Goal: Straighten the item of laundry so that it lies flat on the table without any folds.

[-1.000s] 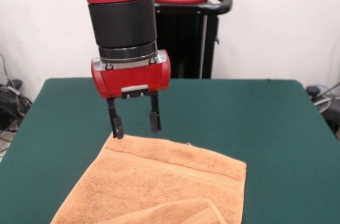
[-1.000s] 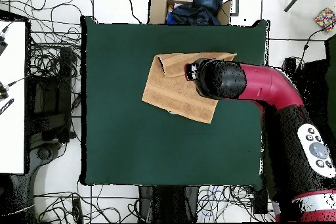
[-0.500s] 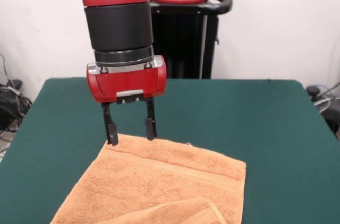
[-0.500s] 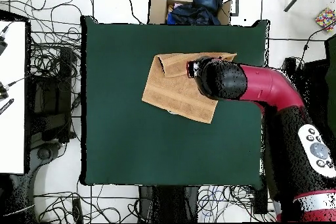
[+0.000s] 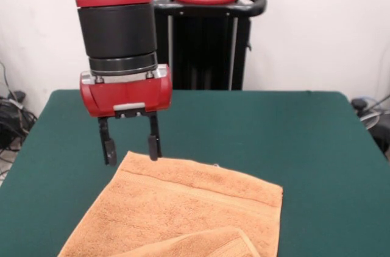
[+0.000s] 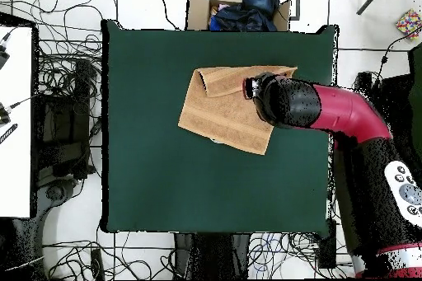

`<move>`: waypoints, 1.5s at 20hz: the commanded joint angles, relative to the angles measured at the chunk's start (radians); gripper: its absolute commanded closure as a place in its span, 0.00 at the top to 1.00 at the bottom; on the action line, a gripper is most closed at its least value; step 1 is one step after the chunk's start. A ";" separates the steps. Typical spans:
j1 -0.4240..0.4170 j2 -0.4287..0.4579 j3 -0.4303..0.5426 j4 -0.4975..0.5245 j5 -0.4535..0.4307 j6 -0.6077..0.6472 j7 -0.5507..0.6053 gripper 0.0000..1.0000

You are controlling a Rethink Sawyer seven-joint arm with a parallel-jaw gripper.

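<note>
The orange-tan towel (image 5: pixel 189 208) lies on the dark green table (image 5: pixel 304 147) in the front view, with one corner folded over at the picture's bottom edge. In the overhead view the towel (image 6: pixel 222 113) has its folded strip along its top edge. My gripper (image 5: pixel 130 147) is open and empty. It hangs high above the towel, nearer the front camera than the towel's far left corner. In the overhead view the arm (image 6: pixel 284 100) covers the towel's right part and hides the gripper.
A cardboard box (image 6: pixel 239 6) with dark clothes sits just beyond the table's top edge in the overhead view. Cables lie on the floor around the table. The black pedestal (image 5: pixel 207 38) stands behind the table's far side.
My gripper has moved left in the front view, still high above the towel, staying open. The towel has not moved.
</note>
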 commanded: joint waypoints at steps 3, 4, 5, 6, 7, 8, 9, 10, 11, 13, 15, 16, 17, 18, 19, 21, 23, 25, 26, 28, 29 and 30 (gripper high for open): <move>-0.023 0.025 -0.068 0.102 -0.044 0.050 0.029 1.00; -0.028 0.027 -0.064 0.112 -0.046 0.044 0.026 1.00; -0.032 0.031 -0.063 0.121 -0.049 0.035 0.026 1.00; -0.037 0.034 -0.061 0.132 -0.054 0.021 0.024 1.00; -0.041 0.039 -0.059 0.142 -0.059 0.009 0.024 1.00; -0.045 0.045 -0.056 0.150 -0.064 -0.003 0.021 1.00; -0.050 0.052 -0.048 0.156 -0.072 -0.012 0.009 1.00; -0.052 0.057 -0.044 0.162 -0.076 -0.015 0.003 1.00; -0.056 0.063 -0.034 0.169 -0.086 -0.028 -0.011 1.00; -0.057 0.071 -0.028 0.186 -0.096 -0.039 -0.018 1.00; -0.057 0.079 -0.024 0.201 -0.104 -0.047 -0.022 1.00; -0.056 0.081 -0.025 0.210 -0.107 -0.049 -0.018 1.00; -0.055 0.081 -0.026 0.217 -0.112 -0.057 -0.010 1.00; -0.053 0.080 -0.029 0.222 -0.117 -0.065 0.000 1.00; -0.053 0.081 -0.030 0.224 -0.123 -0.072 0.009 1.00; -0.050 0.091 -0.034 0.219 -0.134 -0.082 0.023 1.00; -0.046 0.099 -0.041 0.216 -0.143 -0.096 0.042 1.00; -0.041 0.109 -0.046 0.210 -0.151 -0.106 0.059 1.00; -0.039 0.116 -0.049 0.207 -0.152 -0.107 0.067 1.00; -0.034 0.124 -0.056 0.204 -0.157 -0.117 0.081 1.00; -0.031 0.124 -0.061 0.204 -0.161 -0.123 0.089 1.00; -0.029 0.122 -0.065 0.206 -0.164 -0.129 0.096 1.00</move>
